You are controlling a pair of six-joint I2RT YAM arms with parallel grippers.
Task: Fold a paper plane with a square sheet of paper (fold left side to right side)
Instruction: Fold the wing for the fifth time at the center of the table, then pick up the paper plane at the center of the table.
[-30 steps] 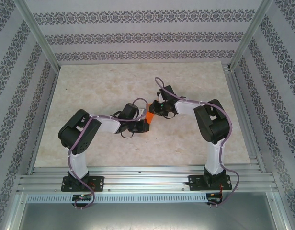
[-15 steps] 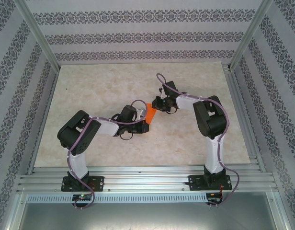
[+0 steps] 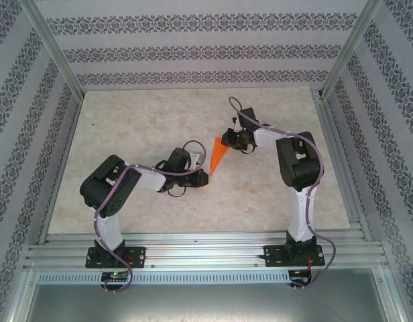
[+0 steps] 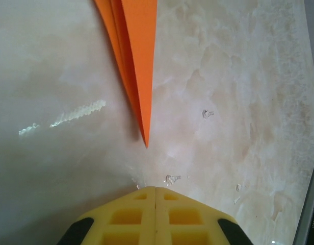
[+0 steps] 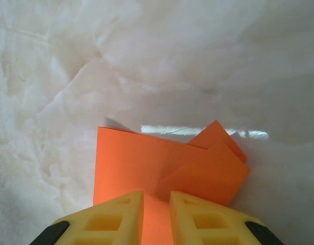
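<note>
Top external view: the paper plane (image 3: 218,155) lies on the surface (image 3: 139,121) between my two arms, its narrow tip toward my left end effector (image 4: 155,190), which is clenched on nothing just short of that tip. My right end effector (image 5: 157,196) stands slightly parted at the wide tail, with orange paper in the gap. I cannot tell whether it is gripping.

Paper plane (image 3: 218,155) is laid flat on counter (image 3: 126,121), mid-field, nose pointed near-left, tail far-right. Left hand (image 3: 205,180) is placed just short of nose, not touching. Right hand (image 3: 226,139) is set over tail edge.
</note>
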